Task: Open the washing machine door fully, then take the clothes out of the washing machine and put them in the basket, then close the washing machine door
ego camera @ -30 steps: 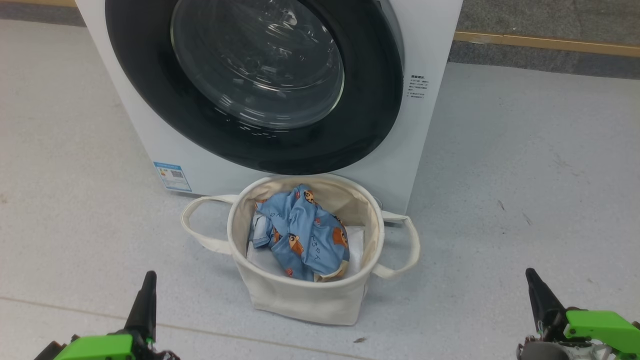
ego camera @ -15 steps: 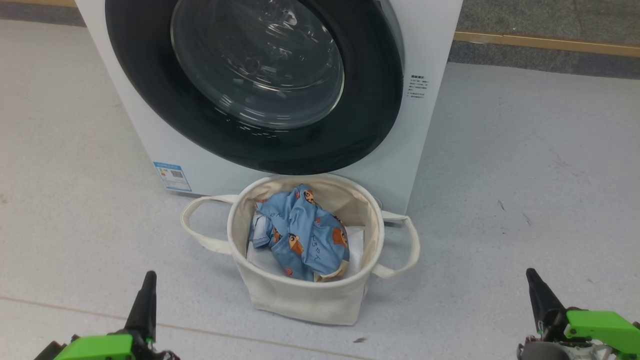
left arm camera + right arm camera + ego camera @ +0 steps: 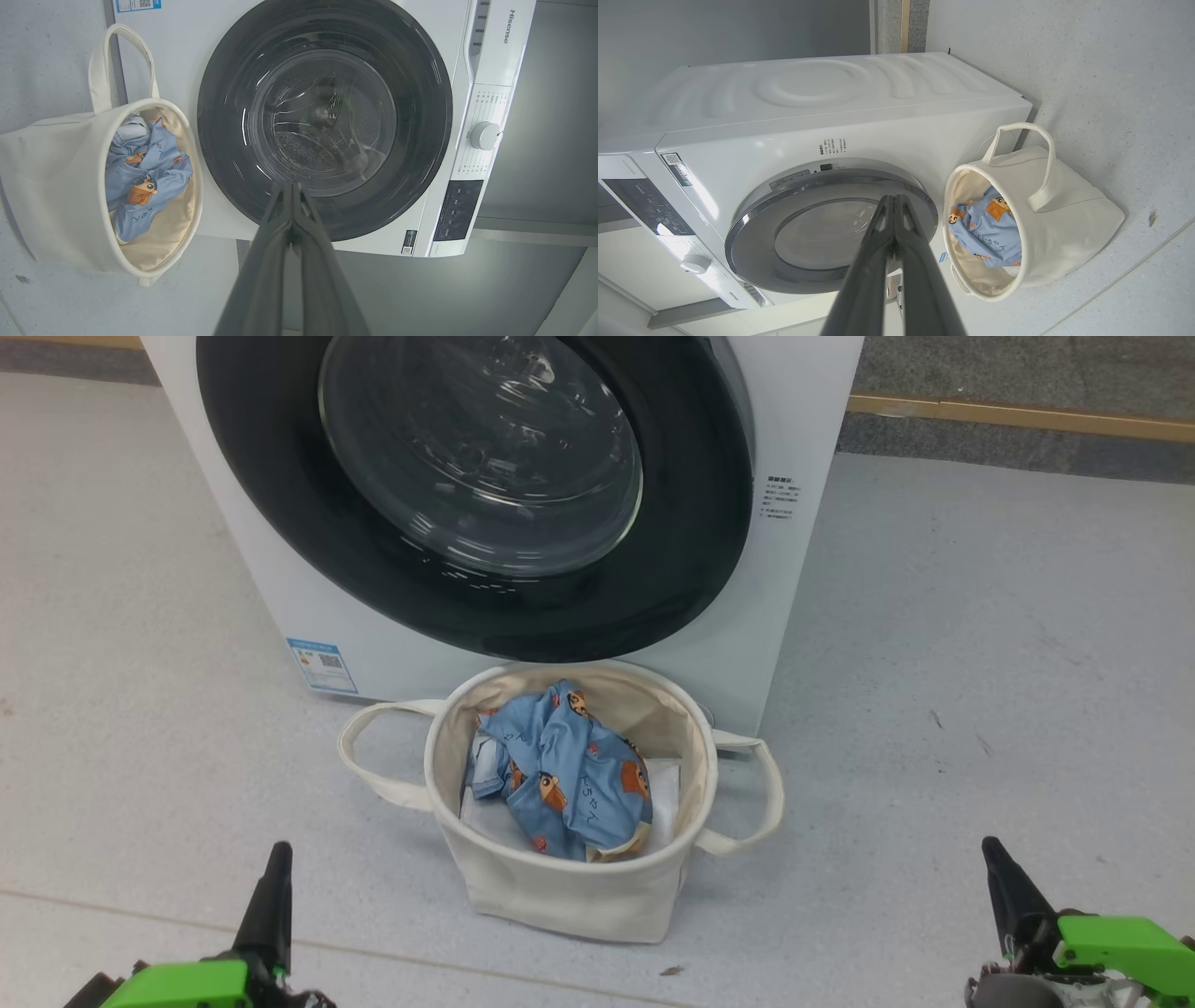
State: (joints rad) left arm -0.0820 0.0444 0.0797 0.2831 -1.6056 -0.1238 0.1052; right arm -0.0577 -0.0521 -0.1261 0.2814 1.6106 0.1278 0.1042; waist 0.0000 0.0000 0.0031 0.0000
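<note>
Nothing has been moved in the last second: the light blue cartoon-printed garment (image 3: 560, 775) lies in the round cream canvas basket (image 3: 560, 901). The glossy black-rimmed round door (image 3: 476, 457) is shut. The fingers of the left gripper (image 3: 277, 859) and right gripper (image 3: 992, 854) are closed, empty. The task is judged complete.

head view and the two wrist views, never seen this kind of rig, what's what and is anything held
This is a two-armed wheeled robot. The head view looks down from its head camera: at the bottom corners are its left end effector and right end effector, both shut, holding nothing. Each wrist view looks out along one of them. On the floor stands a white washer whose round black door looks shut. Before it sits a cream basket with blue printed clothes inside.
</note>
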